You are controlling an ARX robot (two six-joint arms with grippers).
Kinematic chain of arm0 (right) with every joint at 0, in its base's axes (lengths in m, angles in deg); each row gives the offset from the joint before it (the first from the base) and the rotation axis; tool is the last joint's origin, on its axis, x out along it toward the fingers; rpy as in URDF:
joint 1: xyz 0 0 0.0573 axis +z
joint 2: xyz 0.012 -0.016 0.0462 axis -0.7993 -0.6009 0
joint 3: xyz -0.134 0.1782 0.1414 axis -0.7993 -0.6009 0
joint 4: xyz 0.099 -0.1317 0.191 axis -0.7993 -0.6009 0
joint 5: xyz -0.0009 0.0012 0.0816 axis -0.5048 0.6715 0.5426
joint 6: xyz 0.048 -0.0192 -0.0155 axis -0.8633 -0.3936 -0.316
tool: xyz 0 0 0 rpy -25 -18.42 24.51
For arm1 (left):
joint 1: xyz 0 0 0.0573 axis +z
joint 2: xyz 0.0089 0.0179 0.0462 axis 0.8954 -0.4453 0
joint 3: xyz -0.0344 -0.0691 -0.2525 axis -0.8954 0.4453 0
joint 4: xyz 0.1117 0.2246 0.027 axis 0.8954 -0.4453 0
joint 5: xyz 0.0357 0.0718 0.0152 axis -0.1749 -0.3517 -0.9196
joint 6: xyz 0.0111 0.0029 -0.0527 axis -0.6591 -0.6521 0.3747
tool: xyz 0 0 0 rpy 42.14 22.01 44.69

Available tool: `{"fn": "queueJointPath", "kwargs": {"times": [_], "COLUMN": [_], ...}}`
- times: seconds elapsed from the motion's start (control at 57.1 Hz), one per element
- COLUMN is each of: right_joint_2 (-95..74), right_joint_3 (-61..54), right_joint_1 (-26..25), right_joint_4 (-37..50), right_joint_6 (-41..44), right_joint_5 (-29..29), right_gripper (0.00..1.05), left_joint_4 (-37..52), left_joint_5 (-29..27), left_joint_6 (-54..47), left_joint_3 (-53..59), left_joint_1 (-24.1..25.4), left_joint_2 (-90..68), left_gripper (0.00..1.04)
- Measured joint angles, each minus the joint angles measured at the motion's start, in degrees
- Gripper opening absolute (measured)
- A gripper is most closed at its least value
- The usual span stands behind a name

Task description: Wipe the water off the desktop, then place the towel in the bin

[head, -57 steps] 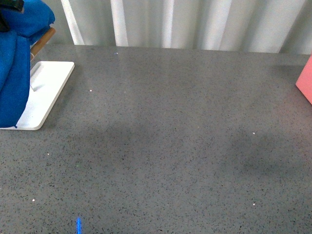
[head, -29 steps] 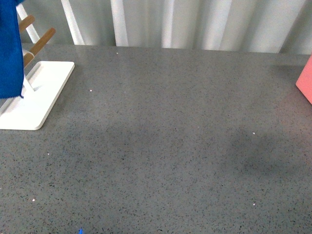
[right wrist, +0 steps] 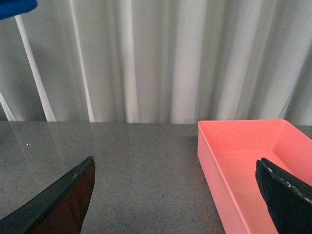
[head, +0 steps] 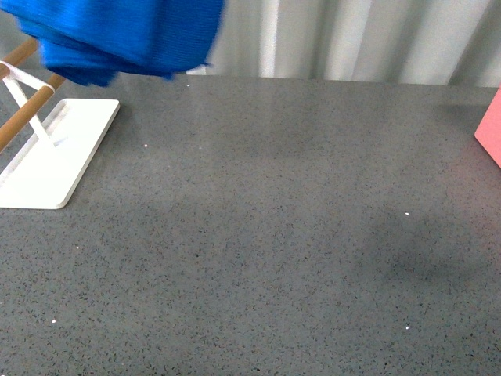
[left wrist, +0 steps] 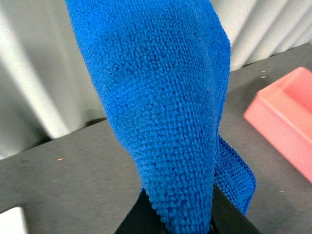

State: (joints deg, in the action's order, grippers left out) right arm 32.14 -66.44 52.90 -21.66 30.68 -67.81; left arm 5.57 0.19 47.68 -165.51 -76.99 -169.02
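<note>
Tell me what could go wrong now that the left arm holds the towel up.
1. The towel hangs loose above the rack's wooden rail; a trailing fold might catch on it.
2. Clamped in the left gripper, it fills most of the left wrist view, so that camera helps little in guiding the wipe.
3. No puddle stands out on the desktop; the wipe could miss the water.
</note>
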Motion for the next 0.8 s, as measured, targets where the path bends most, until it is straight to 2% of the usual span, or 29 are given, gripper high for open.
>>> {"fn": "queueJointPath", "kwargs": {"times": [0.28,0.472,0.49,0.56,0.63,0.717,0.805], "right_joint_2": [0.00,0.00,-0.17,-4.22,-7.76,-9.53,-13.18], "right_joint_3": [-0.02,0.00,0.07,2.69,3.87,4.66,6.88], "right_joint_1": [0.00,0.00,-0.13,-3.85,-6.40,-8.83,-11.43], "right_joint_4": [0.00,-0.02,-0.24,-8.59,-12.83,-13.11,-7.37], "right_joint_6": [0.00,0.02,0.15,5.40,9.38,12.52,13.86], "right_joint_5": [0.00,0.04,0.79,12.35,20.15,25.24,29.55], "right_gripper": [0.98,0.98,0.98,0.98,0.98,0.98,0.98], "left_joint_4": [13.31,18.18,18.38,19.06,19.21,19.21,19.32], "left_joint_5": [2.40,2.54,2.49,2.38,1.99,1.97,1.57], "left_joint_6": [11.78,18.16,18.60,19.91,20.39,21.00,21.51], "left_joint_3": [6.80,7.61,7.63,7.69,7.69,7.69,7.69], "left_joint_1": [-9.35,-12.15,-12.28,-12.66,-12.98,-13.09,-13.05], "left_joint_2": [-2.71,-5.60,-5.68,-6.27,-6.54,-6.86,-7.28], "left_gripper": [0.06,0.06,0.06,0.06,0.06,0.06,0.06]}}
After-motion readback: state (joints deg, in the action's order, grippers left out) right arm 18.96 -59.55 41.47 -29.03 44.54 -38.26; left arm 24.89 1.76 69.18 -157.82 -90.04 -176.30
